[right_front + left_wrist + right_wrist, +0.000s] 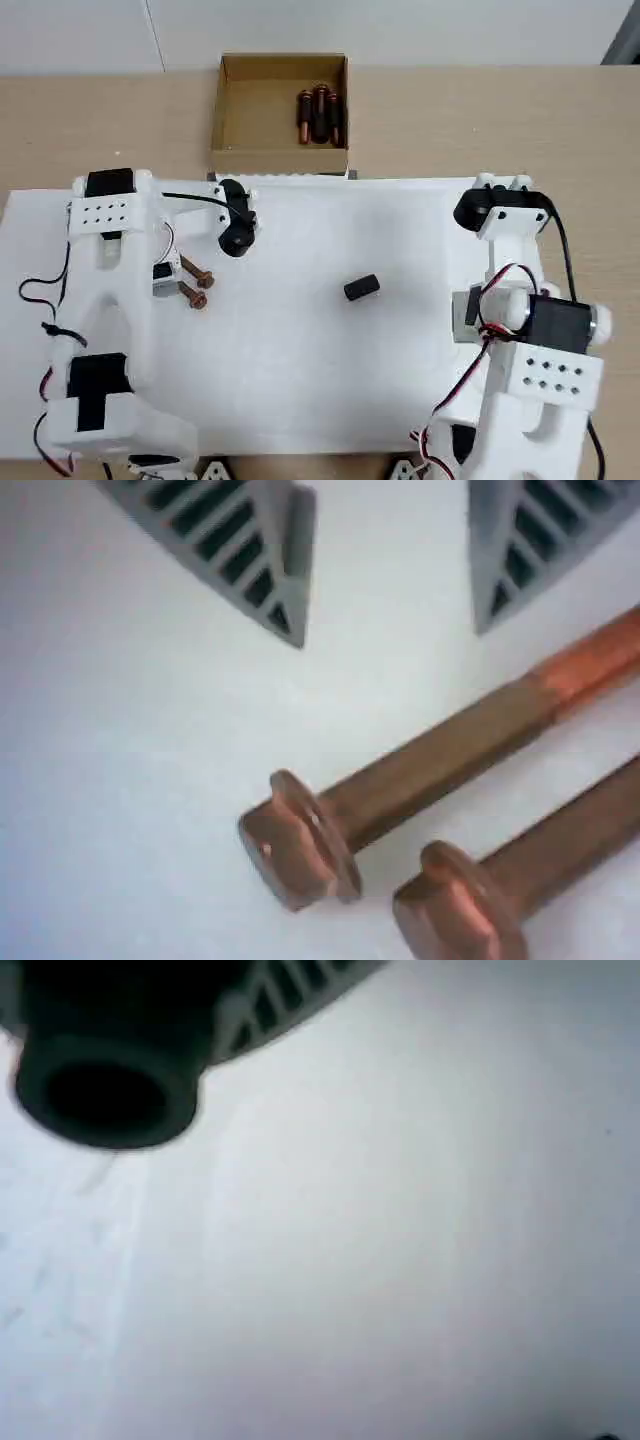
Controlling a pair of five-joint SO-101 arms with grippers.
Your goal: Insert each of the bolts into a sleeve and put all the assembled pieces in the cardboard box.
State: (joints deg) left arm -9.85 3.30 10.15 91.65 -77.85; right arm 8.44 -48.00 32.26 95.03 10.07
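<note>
Jaws: left gripper [388, 625] apart over bolts [420, 770], right gripper [465, 318] tight on sleeve [105, 1090]

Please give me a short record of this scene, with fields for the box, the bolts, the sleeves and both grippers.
box: cardboard box beyond the white mat, three assembled pieces inside
bolts: two loose bolts side by side on the mat
loose sleeve: lying mid-mat
left gripper: open, close to the bolts
right gripper: shut on held sleeve
</note>
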